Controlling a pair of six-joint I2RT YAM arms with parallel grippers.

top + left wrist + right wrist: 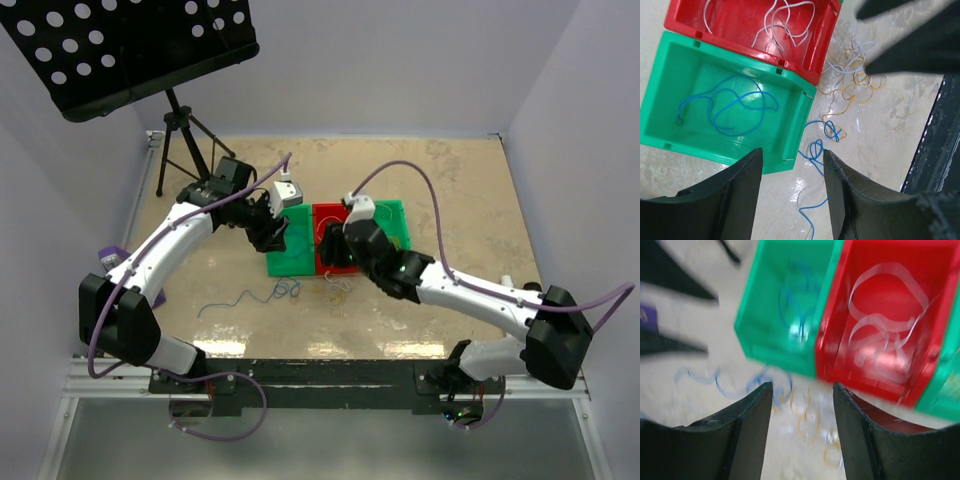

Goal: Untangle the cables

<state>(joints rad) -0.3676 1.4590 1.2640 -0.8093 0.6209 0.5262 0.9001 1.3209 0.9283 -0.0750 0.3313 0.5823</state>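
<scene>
Right wrist view is motion-blurred and thin strands smear there. The third bin (398,215), green, sits mostly under my right arm, thin yellow strands showing in it.

Left gripper (790,159): fingers spread wide, nothing held, over the near lip of the left green bin (801,117). That bin holds one looped blue cable (730,107). The red bin (816,52), touching it, holds thin white cables (781,22). Both bins are glossy moulded plastic.

On the marbled table (880,135) just in front lies the tangle: loose blue strand (816,149), yellow strand (850,94) and pale ones.

Right gripper (802,390): wide, empty, above the red bin.
</scene>
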